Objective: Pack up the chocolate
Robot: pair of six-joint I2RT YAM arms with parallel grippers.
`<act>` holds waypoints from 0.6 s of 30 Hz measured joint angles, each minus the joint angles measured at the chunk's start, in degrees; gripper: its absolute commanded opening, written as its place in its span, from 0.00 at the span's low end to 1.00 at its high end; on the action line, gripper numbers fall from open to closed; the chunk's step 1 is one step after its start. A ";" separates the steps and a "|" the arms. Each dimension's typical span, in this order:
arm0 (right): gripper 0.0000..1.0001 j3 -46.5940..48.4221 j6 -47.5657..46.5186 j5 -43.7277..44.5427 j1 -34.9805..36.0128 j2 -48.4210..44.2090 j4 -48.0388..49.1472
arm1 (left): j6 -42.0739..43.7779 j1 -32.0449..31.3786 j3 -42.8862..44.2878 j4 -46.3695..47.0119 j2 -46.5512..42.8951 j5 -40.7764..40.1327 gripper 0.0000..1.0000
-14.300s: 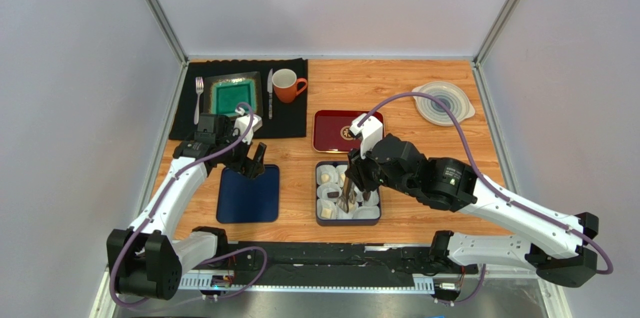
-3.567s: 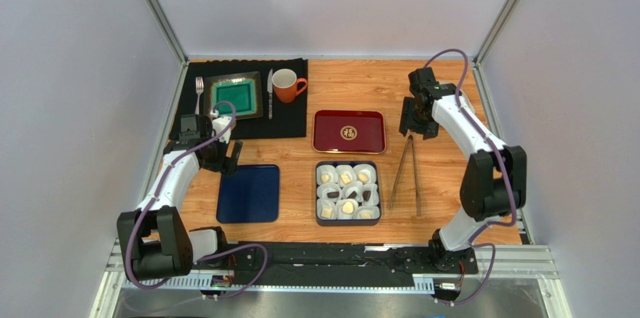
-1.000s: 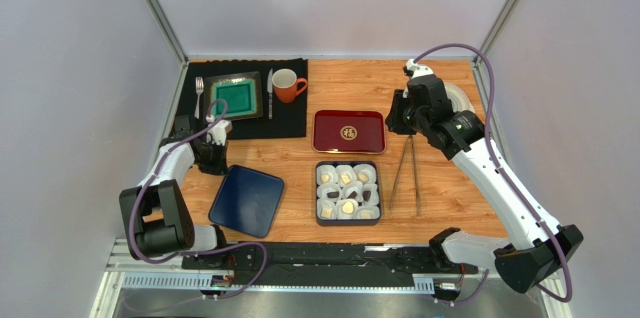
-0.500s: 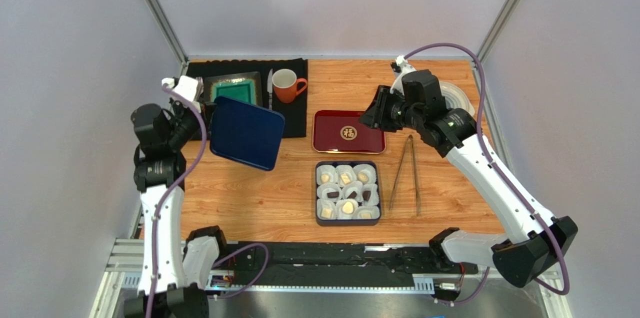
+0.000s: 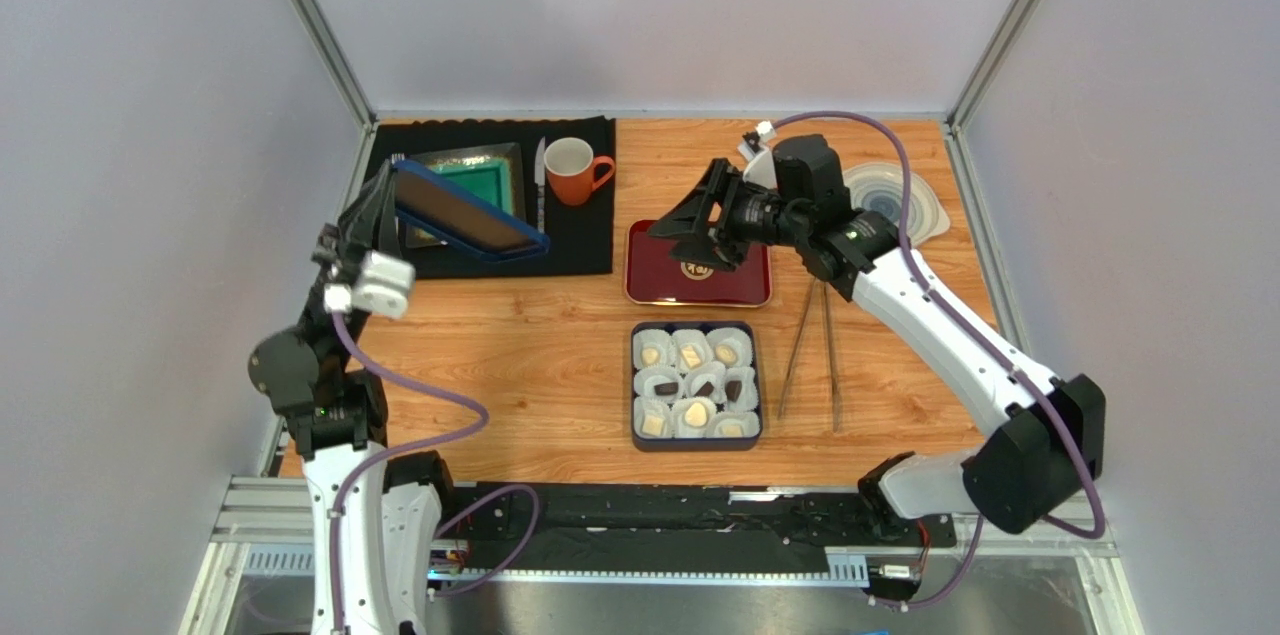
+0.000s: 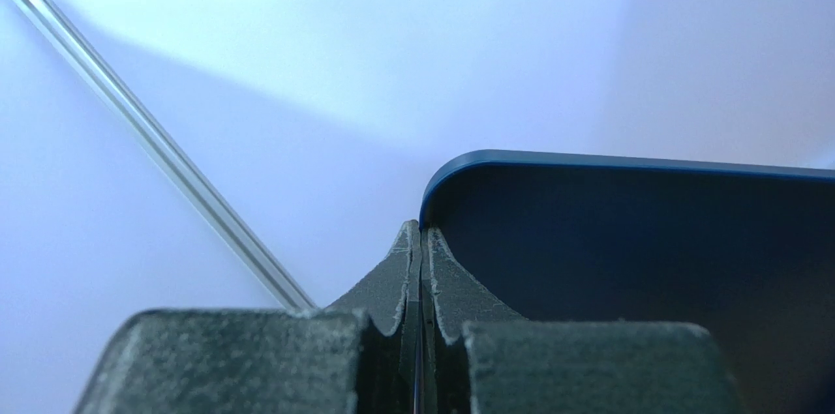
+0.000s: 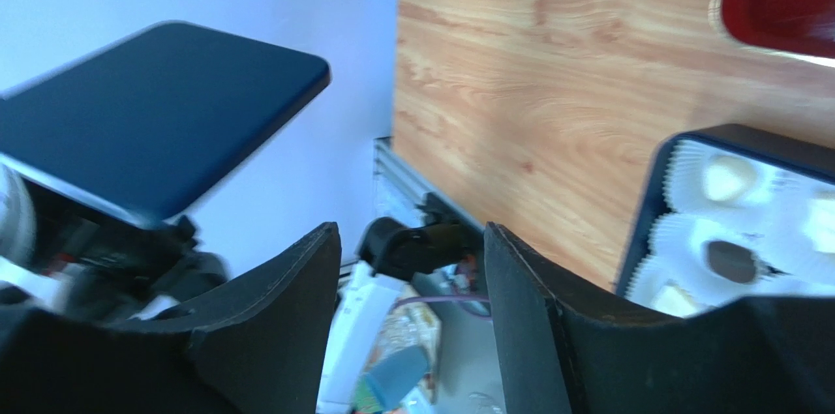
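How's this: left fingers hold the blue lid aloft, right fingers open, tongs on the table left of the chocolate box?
One error: the tongs lie on the table right of the chocolate box, per the top external view. Otherwise correct: left fingers hold the blue lid aloft, right fingers open.
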 measured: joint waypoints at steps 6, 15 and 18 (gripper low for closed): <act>0.71 1.33 11.98 -5.60 2.03 6.25 8.96 | 10.64 -0.04 -14.29 26.43 -5.22 7.32 0.00; 0.74 3.17 31.71 -9.64 10.25 17.94 29.35 | 19.32 -0.02 -18.29 45.16 -3.37 12.52 0.00; 0.75 3.34 37.70 -9.94 12.41 21.20 35.58 | 21.27 -0.02 -18.49 47.39 -3.32 13.62 0.00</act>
